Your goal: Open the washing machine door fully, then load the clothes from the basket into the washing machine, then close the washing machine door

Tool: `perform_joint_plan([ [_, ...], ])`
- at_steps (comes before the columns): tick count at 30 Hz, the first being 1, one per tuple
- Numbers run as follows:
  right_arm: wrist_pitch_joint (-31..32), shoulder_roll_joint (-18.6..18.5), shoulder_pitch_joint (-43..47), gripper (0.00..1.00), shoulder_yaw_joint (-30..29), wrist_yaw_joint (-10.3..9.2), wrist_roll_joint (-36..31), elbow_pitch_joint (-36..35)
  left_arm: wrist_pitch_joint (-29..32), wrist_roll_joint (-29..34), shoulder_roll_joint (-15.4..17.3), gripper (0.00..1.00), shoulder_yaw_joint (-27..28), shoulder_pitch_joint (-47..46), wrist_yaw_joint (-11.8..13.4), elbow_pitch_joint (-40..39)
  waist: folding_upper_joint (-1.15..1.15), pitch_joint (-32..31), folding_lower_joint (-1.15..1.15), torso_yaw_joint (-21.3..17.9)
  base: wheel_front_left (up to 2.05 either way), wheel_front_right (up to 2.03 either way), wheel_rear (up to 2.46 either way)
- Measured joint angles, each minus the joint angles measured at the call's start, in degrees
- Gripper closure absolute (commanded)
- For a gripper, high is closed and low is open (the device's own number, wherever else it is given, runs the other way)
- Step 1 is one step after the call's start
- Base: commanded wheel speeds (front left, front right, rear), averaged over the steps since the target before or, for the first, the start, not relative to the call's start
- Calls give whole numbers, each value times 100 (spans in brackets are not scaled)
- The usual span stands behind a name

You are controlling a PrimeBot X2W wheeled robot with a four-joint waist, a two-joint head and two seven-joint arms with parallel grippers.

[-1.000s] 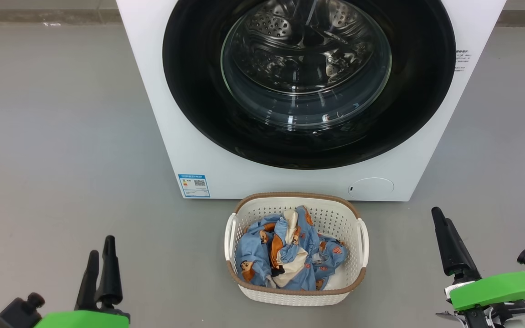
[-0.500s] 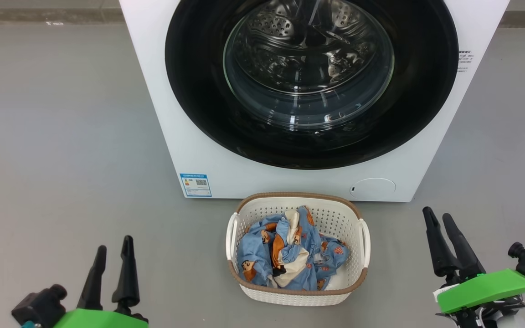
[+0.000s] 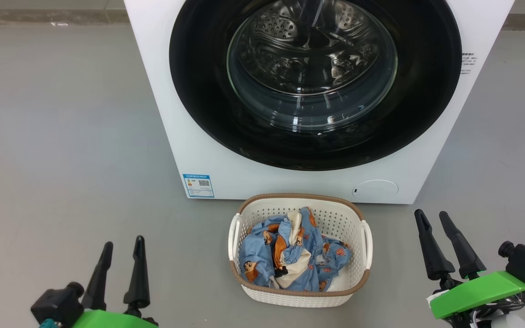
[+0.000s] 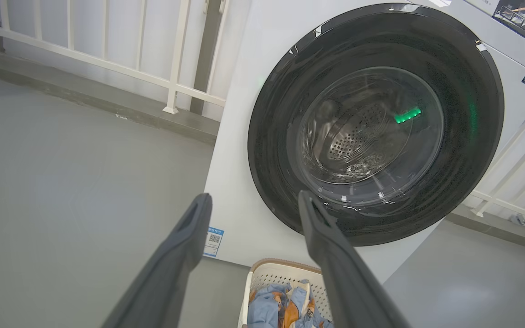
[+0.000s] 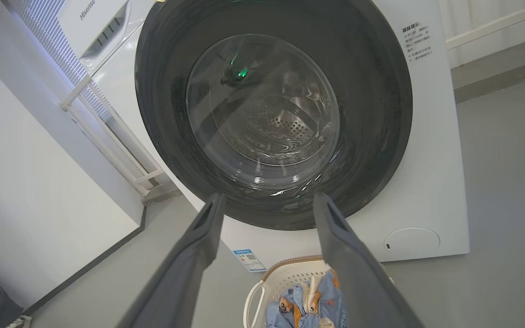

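Note:
The white washing machine (image 3: 189,136) stands ahead with its round black-rimmed door (image 3: 198,91) shut; the steel drum shows through the glass. On the floor right in front sits the cream basket (image 3: 356,284) holding the light-blue clothes (image 3: 290,255). My left gripper (image 3: 123,243) hovers open at the lower left, well left of the basket. At the lower right my right gripper (image 3: 431,215) is open too, right of the basket. In the left wrist view the door (image 4: 472,136) and the basket (image 4: 271,273) lie beyond the open fingers (image 4: 185,241). The right wrist view shows the door (image 5: 381,114), basket (image 5: 285,273) and clothes (image 5: 308,305).
Grey floor (image 3: 62,136) spreads wide on both sides of the machine. A white railing (image 4: 107,59) and a raised ledge run along the wall behind. A white wall (image 5: 25,182) stands beside the machine in the right wrist view.
The head camera has shifted slightly. Both grippers have turned and drifted inward toward the basket, so both fingers of each now show apart. Door and basket have not moved.

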Motion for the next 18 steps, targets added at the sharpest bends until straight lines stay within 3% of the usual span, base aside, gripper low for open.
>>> perform_joint_plan([
  [18, -252, -98, -112, 0, 164, 35, -714, -31, -248, 1018, 9, 0, -149, -21, 102, -158, 0, -9, 0, 35, 0, 0, 0],
])
